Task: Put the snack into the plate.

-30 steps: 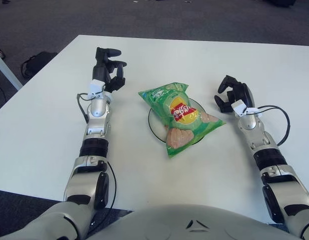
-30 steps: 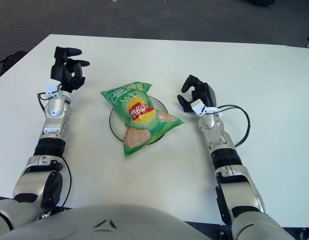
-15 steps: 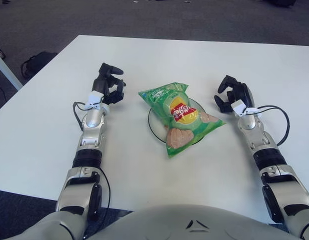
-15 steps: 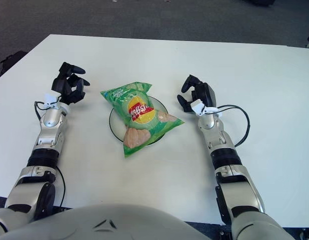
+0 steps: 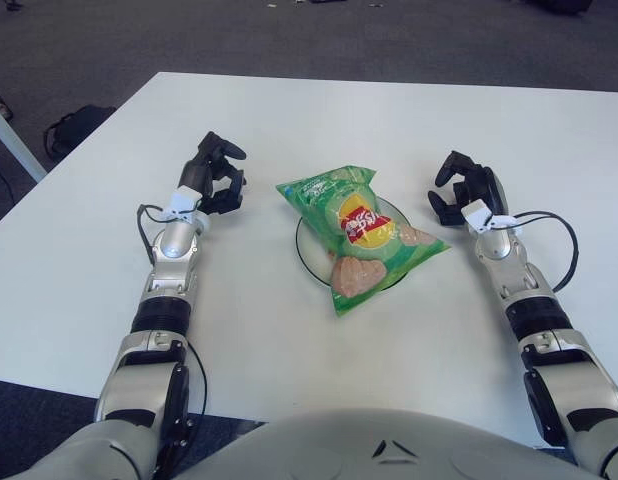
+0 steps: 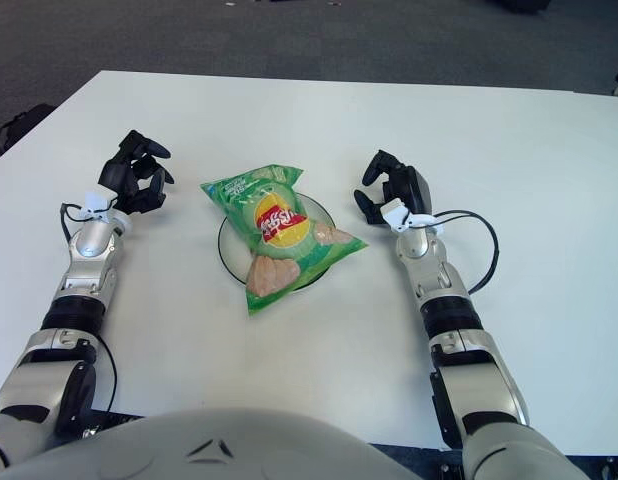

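A green bag of chips with a red and yellow logo lies flat across a round white plate with a dark rim, near the middle of the white table. The plate is mostly covered by the bag. My left hand is left of the bag, apart from it, fingers loosely curled and holding nothing. On the other side of the bag is my right hand, also clear of it, its fingers relaxed around nothing.
The white table stretches well beyond the plate on all sides. A black cable loops off my right forearm. A dark bag sits on the floor past the table's left edge.
My left arm has pulled back toward me and to the left, away from the bag. The bag, plate and right hand have not moved.
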`<move>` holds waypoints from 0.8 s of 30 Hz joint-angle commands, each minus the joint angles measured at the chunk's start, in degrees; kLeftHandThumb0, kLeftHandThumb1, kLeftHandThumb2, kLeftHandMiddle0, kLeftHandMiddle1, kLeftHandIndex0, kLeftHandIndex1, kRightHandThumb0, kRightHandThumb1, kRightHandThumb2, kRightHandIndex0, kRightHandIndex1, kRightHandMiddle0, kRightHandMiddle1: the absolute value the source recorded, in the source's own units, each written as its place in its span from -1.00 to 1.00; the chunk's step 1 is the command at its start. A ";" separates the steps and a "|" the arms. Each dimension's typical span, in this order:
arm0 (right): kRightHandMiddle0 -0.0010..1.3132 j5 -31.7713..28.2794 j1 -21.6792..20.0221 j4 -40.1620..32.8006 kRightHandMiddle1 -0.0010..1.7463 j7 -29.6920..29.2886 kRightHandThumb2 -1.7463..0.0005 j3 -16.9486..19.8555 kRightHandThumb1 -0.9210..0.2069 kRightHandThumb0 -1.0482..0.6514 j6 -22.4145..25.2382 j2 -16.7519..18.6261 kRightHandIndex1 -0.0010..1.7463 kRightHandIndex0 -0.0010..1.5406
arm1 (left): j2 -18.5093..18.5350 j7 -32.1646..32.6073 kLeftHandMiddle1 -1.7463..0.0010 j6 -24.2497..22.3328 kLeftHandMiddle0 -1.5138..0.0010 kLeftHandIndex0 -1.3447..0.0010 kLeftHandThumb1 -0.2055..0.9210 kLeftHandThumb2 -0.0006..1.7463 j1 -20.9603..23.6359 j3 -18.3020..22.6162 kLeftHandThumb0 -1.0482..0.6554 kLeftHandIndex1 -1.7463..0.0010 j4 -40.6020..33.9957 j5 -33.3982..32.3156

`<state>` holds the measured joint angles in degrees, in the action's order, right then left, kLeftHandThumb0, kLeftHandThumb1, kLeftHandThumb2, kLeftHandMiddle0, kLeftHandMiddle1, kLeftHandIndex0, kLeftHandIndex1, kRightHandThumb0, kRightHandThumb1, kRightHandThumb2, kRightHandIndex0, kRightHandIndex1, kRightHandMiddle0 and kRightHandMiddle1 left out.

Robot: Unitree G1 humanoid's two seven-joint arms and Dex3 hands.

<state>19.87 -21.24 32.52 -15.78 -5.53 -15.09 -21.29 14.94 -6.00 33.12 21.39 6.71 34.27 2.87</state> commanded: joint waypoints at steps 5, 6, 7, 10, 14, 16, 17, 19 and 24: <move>0.05 1.09 4.97 3.08 1.00 1.90 -0.63 -1.41 0.23 -0.38 3.81 0.98 1.00 0.66 | -0.05 6.83 -0.97 3.21 0.10 0.47 0.53 0.01 -5.30 -3.85 -0.22 -1.00 3.77 8.53; 0.05 1.08 5.01 3.08 1.00 1.95 -0.63 -1.40 0.23 -0.38 3.71 0.91 1.00 0.66 | 0.08 7.44 -0.98 2.86 0.10 0.47 0.54 0.01 -5.56 -4.23 -0.22 -1.00 3.87 9.27; 0.05 1.06 5.06 3.07 1.00 1.99 -0.63 -1.39 0.23 -0.38 3.63 0.85 1.00 0.66 | 0.20 7.79 -0.99 2.61 0.10 0.47 0.54 0.01 -5.67 -4.47 -0.22 -1.00 3.98 9.65; 0.05 0.95 5.15 3.13 1.00 2.07 -0.63 -1.36 0.23 -0.38 3.25 0.72 1.00 0.66 | 0.34 8.91 -1.00 3.46 0.10 0.47 0.54 0.01 -5.32 -5.01 -0.22 -1.00 6.02 10.25; 0.05 0.79 5.25 3.13 1.00 2.16 -0.63 -1.31 0.23 -0.38 3.15 0.66 1.00 0.66 | 0.71 8.42 -1.00 3.51 0.08 0.47 0.54 0.01 -4.93 -5.71 -0.22 -1.00 7.44 10.06; 0.05 0.71 5.36 3.00 1.00 2.22 -0.63 -1.28 0.23 -0.38 3.24 0.67 1.00 0.66 | 0.86 8.05 -1.00 3.47 0.08 0.47 0.54 0.01 -4.80 -5.91 -0.22 -1.00 8.03 9.73; 0.05 0.68 5.40 2.94 1.00 2.24 -0.63 -1.27 0.23 -0.38 3.29 0.67 1.00 0.66 | 0.91 7.94 -1.00 3.50 0.07 0.47 0.54 0.01 -4.74 -5.98 -0.22 -1.00 8.28 9.58; 0.05 0.67 5.52 2.74 1.00 2.19 -0.63 -1.28 0.23 -0.38 3.44 0.70 1.00 0.66 | 0.82 7.79 -1.00 4.20 0.06 0.47 0.54 0.01 -4.59 -5.96 -0.22 -1.00 9.12 8.98; 0.05 0.77 5.81 2.11 1.00 2.09 -0.63 -1.32 0.23 -0.38 3.78 0.77 1.00 0.66 | 0.25 9.15 -1.00 6.80 0.01 0.45 0.50 0.04 -4.04 -5.99 -0.23 -1.00 11.71 8.78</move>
<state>19.85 -20.71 31.64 -15.73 -5.80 -15.15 -21.30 16.80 2.07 38.31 22.94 1.32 40.55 11.78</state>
